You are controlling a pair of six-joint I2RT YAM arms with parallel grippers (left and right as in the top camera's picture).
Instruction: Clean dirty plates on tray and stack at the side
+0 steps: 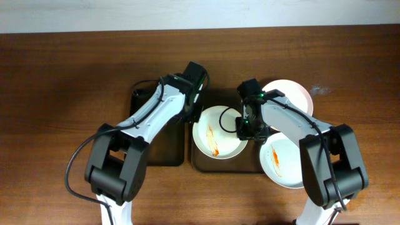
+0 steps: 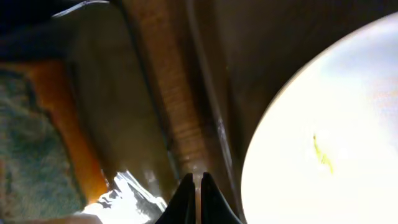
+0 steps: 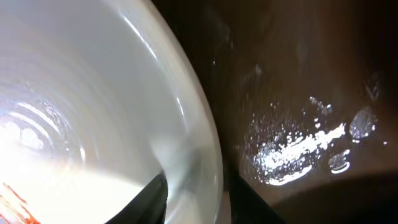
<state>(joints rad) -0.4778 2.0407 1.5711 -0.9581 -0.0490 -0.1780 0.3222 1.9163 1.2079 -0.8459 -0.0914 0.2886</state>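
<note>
One white plate lies on the dark brown tray (image 1: pixel 225 99), and two more lie to its right. The middle plate (image 1: pixel 215 132) has orange-red streaks. The front right plate (image 1: pixel 284 164) has one streak. The back right plate (image 1: pixel 289 94) is plain white. My right gripper (image 1: pixel 247 128) straddles the middle plate's right rim, one finger inside and one outside (image 3: pixel 198 198), and is part open. My left gripper (image 1: pixel 195 105) is shut and empty (image 2: pixel 194 186). It is low over the gap at the tray's left edge, beside the same plate (image 2: pixel 323 124).
A narrower black tray (image 1: pixel 165 147) lies left of the brown tray. It holds an orange and green sponge (image 2: pixel 37 143), which my left arm hides in the overhead view. Bare wooden table surrounds both trays. The brown tray floor (image 3: pixel 298 93) looks wet and shiny.
</note>
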